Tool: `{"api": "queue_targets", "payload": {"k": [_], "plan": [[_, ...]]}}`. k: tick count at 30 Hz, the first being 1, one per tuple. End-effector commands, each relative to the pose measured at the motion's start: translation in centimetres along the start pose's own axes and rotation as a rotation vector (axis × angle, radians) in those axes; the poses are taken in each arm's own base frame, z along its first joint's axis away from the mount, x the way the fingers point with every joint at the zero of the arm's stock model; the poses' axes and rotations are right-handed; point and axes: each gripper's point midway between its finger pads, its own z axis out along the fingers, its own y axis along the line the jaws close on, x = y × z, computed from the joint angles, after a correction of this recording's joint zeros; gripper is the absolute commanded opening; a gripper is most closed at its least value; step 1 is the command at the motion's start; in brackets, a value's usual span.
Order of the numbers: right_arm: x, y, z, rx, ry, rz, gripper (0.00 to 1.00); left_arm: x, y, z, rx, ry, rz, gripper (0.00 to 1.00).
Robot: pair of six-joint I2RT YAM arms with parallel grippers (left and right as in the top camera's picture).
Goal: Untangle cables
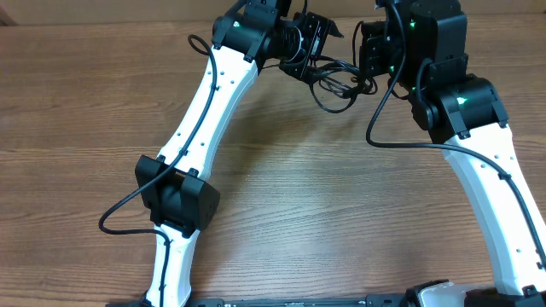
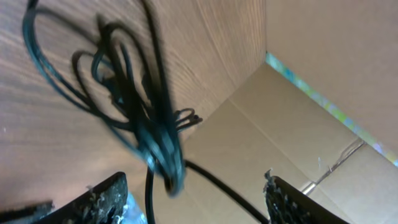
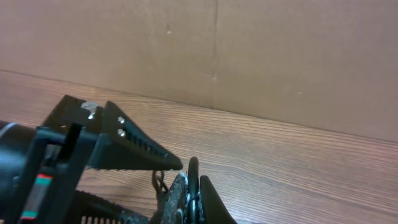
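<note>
At the far edge of the wooden table (image 1: 324,196), the cables (image 1: 337,81) are seen as a small black tangle of loops. They are set between the two grippers, close to a brown cardboard wall (image 3: 249,50). Both white arms are stretched toward that edge, with their black wrists turned toward each other.

In the left wrist view the left gripper (image 2: 194,186) is shown with its fingers (image 2: 102,199) spread wide, one at each lower corner. The tangle is seen blurred ahead of them against the wood grain. One cord is run down through the gap between those fingers; whether it is touched by either cannot be told.

In the right wrist view the right gripper (image 3: 191,200) is shown at the lower edge with its fingertips pressed together, and a loop of black cord is pinched between them. A ridged finger of the left gripper is seen just to the left — near, but apart. The tangle is held above the wood.
</note>
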Motion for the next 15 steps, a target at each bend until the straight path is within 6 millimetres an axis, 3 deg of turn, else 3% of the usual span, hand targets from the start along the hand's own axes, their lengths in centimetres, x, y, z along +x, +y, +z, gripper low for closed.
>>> {"api": "queue_targets", "payload": {"k": [1,6,15], "plan": [[-1.8,-0.3,-1.6,0.028,-0.059,-0.005,0.04,1.1,0.5,-0.1,-0.021,0.068,-0.051,0.68],[-1.9,-0.3,-1.6,0.026,-0.062,0.001,0.04,0.8,2.7,0.2,-0.104,0.049,-0.111,0.64],[-1.7,-0.2,-1.6,0.019,-0.057,0.006,0.04,-0.2,3.5,1.5,-0.13,-0.011,-0.126,0.68]]}}
